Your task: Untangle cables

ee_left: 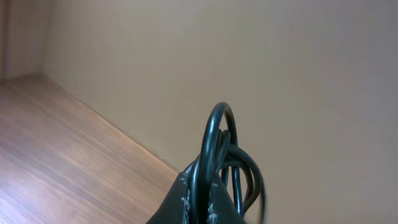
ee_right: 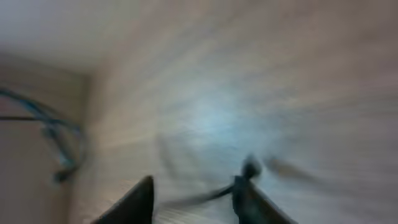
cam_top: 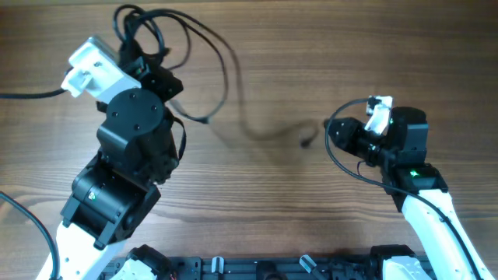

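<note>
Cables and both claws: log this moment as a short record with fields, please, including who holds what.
left claw: shut on a bunch of cable loops
right claw: open; nothing visibly gripped
loose cable: blurred strand across the middle of the table, plug end beside the right claw
untangling: not finished; loops bunched in the left claw
view quality: right wrist heavily blurred

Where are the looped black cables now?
Overhead view, upper left: the looped cables sit pinched in the left gripper, one strand trailing right.
</note>
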You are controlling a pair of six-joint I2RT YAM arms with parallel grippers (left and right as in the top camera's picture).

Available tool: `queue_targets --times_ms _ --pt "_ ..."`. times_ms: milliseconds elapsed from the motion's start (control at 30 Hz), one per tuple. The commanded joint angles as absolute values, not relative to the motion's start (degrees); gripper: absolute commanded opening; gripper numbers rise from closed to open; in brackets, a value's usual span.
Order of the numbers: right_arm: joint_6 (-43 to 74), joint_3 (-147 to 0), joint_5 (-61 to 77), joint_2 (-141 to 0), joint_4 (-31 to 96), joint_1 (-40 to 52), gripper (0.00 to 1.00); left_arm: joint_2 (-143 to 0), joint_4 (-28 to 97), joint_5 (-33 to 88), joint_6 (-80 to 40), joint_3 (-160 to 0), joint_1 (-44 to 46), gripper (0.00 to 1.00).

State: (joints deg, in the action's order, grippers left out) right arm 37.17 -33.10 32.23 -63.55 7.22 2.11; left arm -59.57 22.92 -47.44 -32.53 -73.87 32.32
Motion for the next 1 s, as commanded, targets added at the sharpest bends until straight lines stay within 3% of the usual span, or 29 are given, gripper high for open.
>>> queue_targets --times_ms 0,167,233,433,633,967 --pt "42.39 -33.28 40.97 -63.81 2.15 2.09 0.56 -58.87 24.77 -41.34 -35.46 -74.59 32.36 0.04" --pt "42.65 -33.26 51.72 -63.81 -9.91 2.09 0.75 -59.11 30.28 -38.39 -36.93 -74.59 32.36 0.04" --pt "44.23 -33.26 55.42 -63.81 -15.31 2.09 0.82 -59.7 31.16 -32.71 -36.93 -74.59 32.36 0.04" --pt "49.65 -33.26 62.11 -63.81 -25.93 2.09 0.93 -65.36 31.16 -7.29 -34.41 -74.59 32.36 0.04" --pt "49.08 -33.28 66.15 -63.81 -29.93 2.09 0.95 -71.96 31.16 11.16 -21.93 -74.59 32.36 0.04" --pt "24.95 -33.28 69.49 -63.77 -31.24 2.09 0.92 -68.16 37.54 15.81 2.72 -74.59 32.36 0.04"
